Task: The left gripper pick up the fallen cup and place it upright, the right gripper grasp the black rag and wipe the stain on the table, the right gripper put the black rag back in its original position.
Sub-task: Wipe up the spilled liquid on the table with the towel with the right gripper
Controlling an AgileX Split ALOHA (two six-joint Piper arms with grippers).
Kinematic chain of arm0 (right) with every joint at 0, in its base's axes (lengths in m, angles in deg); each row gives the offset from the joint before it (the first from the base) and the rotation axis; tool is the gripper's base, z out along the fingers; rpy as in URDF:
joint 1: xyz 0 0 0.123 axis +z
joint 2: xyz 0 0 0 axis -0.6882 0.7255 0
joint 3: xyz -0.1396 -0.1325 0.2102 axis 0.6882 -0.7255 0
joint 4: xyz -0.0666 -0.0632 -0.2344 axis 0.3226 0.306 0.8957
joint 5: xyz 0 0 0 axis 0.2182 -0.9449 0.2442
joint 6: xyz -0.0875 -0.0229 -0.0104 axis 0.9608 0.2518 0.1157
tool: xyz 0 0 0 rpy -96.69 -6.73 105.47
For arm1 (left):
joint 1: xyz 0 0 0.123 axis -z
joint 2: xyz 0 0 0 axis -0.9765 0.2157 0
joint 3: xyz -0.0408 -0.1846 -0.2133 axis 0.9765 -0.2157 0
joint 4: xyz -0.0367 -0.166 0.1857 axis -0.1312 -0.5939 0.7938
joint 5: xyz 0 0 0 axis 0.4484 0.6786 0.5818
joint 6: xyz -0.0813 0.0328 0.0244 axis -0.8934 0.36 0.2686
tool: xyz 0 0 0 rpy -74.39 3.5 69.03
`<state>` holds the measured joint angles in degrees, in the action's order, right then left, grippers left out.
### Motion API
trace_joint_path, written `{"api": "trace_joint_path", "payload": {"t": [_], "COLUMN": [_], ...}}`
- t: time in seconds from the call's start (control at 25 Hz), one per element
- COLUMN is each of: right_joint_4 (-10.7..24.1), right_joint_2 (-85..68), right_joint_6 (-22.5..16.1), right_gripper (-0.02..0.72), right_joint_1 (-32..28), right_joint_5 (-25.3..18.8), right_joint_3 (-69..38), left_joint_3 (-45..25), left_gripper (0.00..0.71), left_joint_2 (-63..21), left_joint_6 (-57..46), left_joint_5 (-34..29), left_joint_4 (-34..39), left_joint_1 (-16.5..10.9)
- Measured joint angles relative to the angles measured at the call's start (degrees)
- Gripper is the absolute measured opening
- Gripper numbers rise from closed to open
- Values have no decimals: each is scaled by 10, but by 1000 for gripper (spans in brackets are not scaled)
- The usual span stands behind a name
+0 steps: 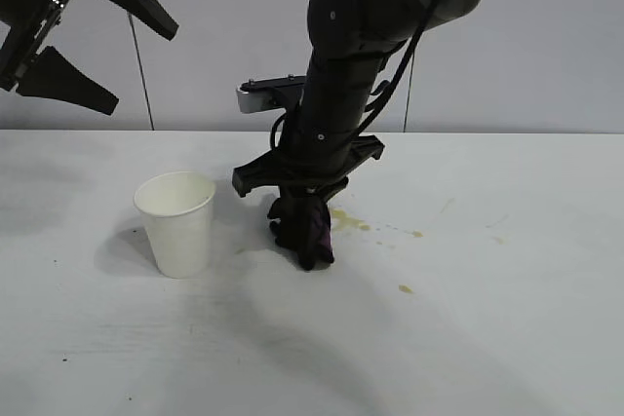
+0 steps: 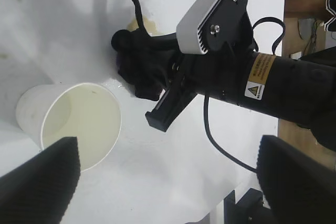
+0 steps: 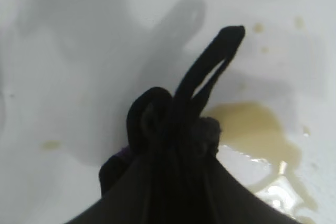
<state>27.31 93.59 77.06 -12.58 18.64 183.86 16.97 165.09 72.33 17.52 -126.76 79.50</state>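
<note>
A: Your right gripper points steeply down at mid-table, its fingers pinched narrow on the black rag, which hangs bunched and touches the table just beside the stain.

B: And where does the stain lie for you?

A: The yellow-brown blotch sits on the rag's right in the exterior view, with smaller splashes trailing farther right and one nearer the camera. In the right wrist view the stain is a wet pool against the rag.

B: Your cup?

A: Upright, mouth up, left of the rag and apart from it.

B: The other arm?

A: Your left gripper hangs high at upper left, fingers spread wide, holding nothing.
</note>
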Motion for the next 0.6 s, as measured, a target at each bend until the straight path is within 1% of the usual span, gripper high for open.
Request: {"api": "trace_joint_path", "payload": {"t": [0.04,0.08,0.2,0.28,0.48,0.6], "right_joint_4": [-16,-24,-32,-23,17,30], "right_joint_2": [2,3,8,14,27,32], "right_joint_6": [8,10,11,4,-50,-63], "right_gripper": [113,113,113,113,113,113], "right_joint_1": [2,4,5,5,3,-5], "right_joint_5": [10,20,37,41,42,32], "right_joint_3": [0,0,0,6,32,49], "left_joint_3": [0,0,0,0,0,0], "left_gripper": [657,657,657,657,657,657], "left_joint_2": [0,0,0,0,0,0], "left_joint_6": [0,0,0,0,0,0], "left_joint_5": [0,0,-2,-2,-4,-6], "left_joint_4": [0,0,0,0,0,0], "left_joint_1": [0,0,0,0,0,0]}}
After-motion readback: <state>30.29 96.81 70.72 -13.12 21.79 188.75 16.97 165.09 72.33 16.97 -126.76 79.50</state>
